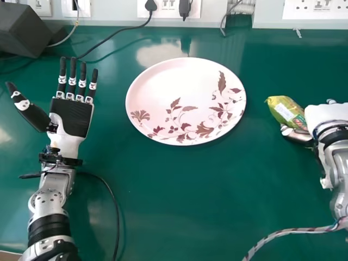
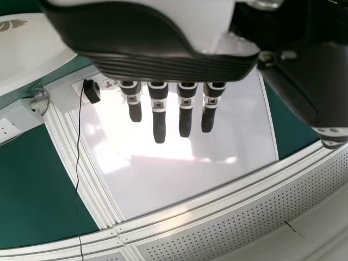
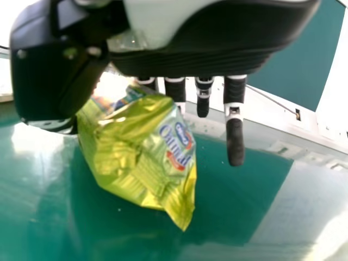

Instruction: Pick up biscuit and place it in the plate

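– Where is the biscuit point(image 1: 284, 111) to be found, with the plate's centre taken as the clock and twelve set towards the wall sockets point(image 1: 169, 5)?

– It is seen at three o'clock, well apart from the plate point(image 1: 163, 87), in the right hand point(image 1: 325, 115).

– How is it held?

– It is gripped between the thumb point(image 3: 43, 81) and the fingers point(image 3: 235, 136). In the right wrist view the fingers are seen stretched fairly straight, with the crumpled yellow-green wrapper caught on the thumb's side. Whether the tabletop point(image 1: 190, 190) is touched by it cannot be told.

– And the left hand point(image 1: 70, 117)?

– It is held at nine o'clock, palm up and with nothing in it. Its fingers are kept wide and straight, pointed to twelve, and its thumb is spread towards ten.

– What is shown of the plate?

– It is pale pink and round, laid flat on the green tabletop. Brown-red leaves and flowers are printed on it from two o'clock, round past six, to eight. The biscuit has not been placed on it.

– What else can be seen?

– A dark box point(image 1: 24, 27) is set at ten o'clock. A black cable point(image 1: 116, 206) is trailed at seven to eight, beside the left arm, and a braided cable point(image 1: 293, 232) is stretched at five.
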